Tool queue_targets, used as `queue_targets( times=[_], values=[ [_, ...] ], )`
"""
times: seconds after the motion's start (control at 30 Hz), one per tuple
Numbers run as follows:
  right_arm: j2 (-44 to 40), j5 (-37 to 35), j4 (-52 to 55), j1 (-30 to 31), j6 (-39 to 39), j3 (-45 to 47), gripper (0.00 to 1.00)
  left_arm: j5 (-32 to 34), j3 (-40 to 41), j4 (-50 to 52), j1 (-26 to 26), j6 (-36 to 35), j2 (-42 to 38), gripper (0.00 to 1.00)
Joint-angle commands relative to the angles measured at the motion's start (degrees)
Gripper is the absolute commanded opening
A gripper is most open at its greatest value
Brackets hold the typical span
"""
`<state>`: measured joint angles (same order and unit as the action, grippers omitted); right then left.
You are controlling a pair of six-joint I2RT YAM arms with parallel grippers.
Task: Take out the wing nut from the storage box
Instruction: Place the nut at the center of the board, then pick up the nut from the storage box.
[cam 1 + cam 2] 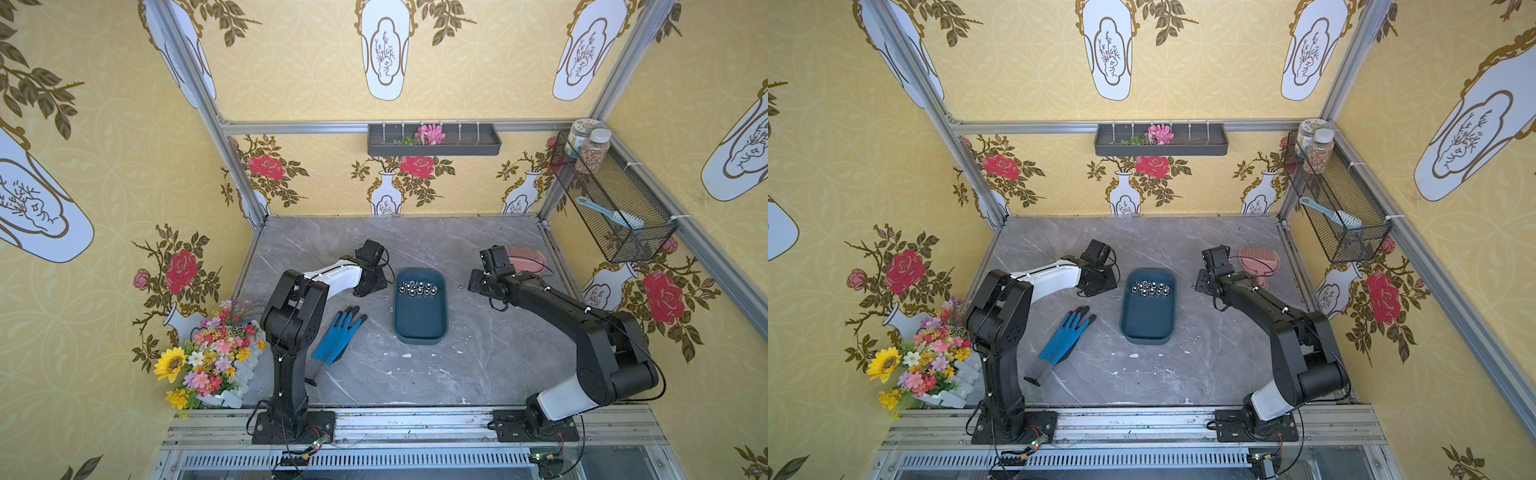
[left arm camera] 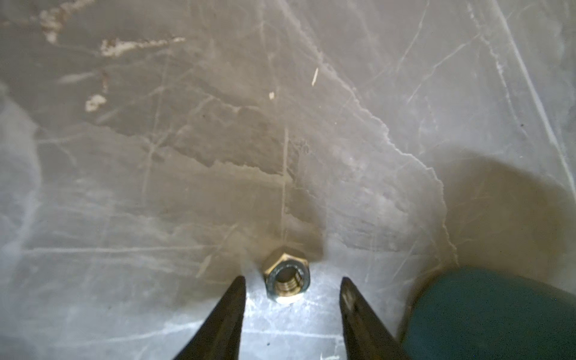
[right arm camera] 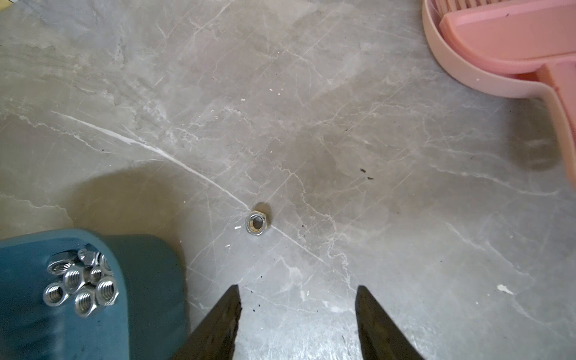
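My left hand [image 2: 292, 278] is spread, its fingertips on either side of a hex nut [image 2: 286, 282] that lies flat on the grey counter [image 2: 187, 187] just beside the teal storage box [image 2: 498, 311]. My right hand [image 3: 296, 286] is spread and empty, with another hex nut [image 3: 257, 223] lying on the counter ahead of it. A cluster of nuts [image 1: 417, 287] sits at the box's far end.

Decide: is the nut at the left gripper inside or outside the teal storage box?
Outside. The hex nut lies on the marble tabletop between the jaws of the open left gripper, beside the storage box.
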<state>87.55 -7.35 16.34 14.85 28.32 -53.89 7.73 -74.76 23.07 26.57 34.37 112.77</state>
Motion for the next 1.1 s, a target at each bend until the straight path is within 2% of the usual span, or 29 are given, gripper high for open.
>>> queue_targets(
  times=[0.0,0.17,0.33,0.57,0.77,1.07],
  values=[
    [-0.80,1.99,-1.25,0.07,-0.48,-0.89,0.60,-2.47,0.70,-0.41,0.04,0.95,-3.14,0.56],
    [-1.56,7.16,-3.02,1.89,-2.75,-1.44,0.59,-4.59,1.48,-0.84,1.53,1.07,-9.77,0.60],
    [-1.73,13.02,-3.95,7.87,-6.65,-3.74,0.57,-6.21,4.93,-1.10,1.61,0.97,-16.75,0.63],
    [6.48,17.86,-1.34,16.67,-8.00,-10.21,0.53,-5.53,9.13,-0.18,1.64,0.10,-24.10,0.64],
    [16.74,15.75,0.97,21.06,-6.77,-15.70,0.52,-4.17,11.27,0.57,1.59,-0.09,-27.48,0.65],
    [24.75,11.82,4.04,22.00,-5.23,-21.18,0.50,-3.94,12.40,0.83,1.38,-0.26,-28.55,0.67]
  ],
)
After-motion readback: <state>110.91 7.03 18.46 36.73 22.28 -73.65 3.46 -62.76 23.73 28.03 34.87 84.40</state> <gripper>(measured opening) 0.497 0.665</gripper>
